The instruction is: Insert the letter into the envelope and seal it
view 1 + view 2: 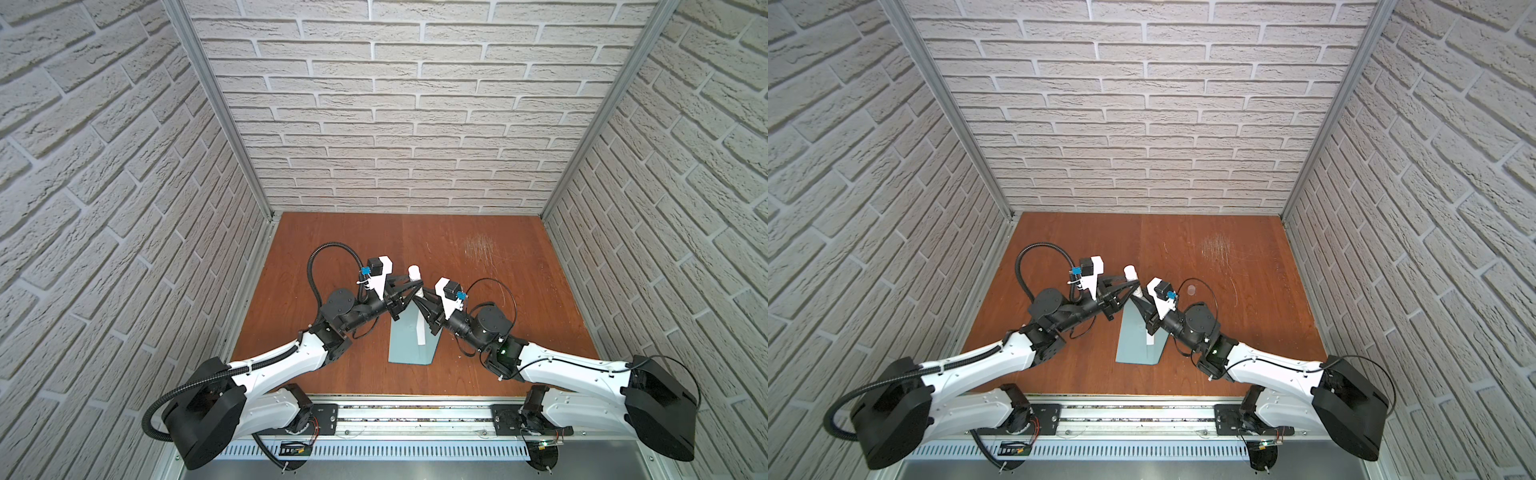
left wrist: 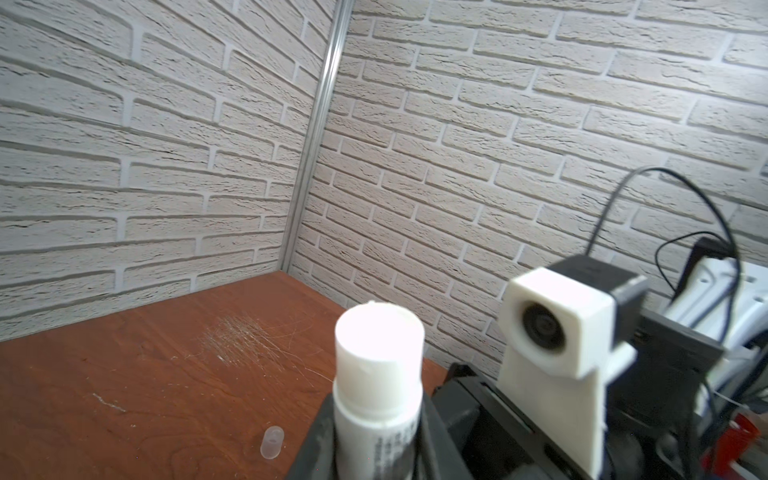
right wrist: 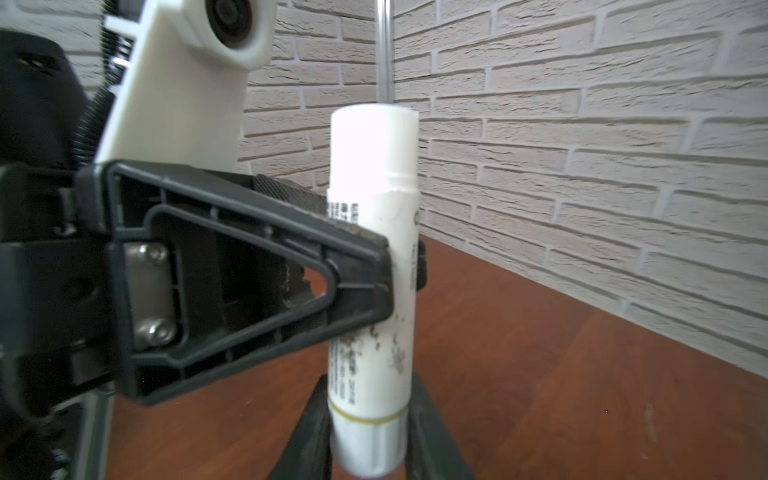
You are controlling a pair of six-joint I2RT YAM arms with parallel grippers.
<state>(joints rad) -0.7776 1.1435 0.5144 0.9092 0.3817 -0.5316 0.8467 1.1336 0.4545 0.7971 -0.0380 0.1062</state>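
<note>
Right wrist view shows one white glue stick (image 3: pixel 374 232), the left gripper (image 3: pixel 405 274) clamped on its middle, the right gripper (image 3: pixel 368 440) clamped on its base. Left wrist view adds one clear cap (image 2: pixel 272 442) on the table (image 2: pixel 104 395). Both top views alone show the one blue-grey envelope (image 1: pixel 405 345), flat beneath both grippers, a white strip (image 1: pixel 419 328) along it.

Envelope (image 1: pixel 405 345) far end hidden; stick (image 3: pixel 372 374) label print blurred.
</note>
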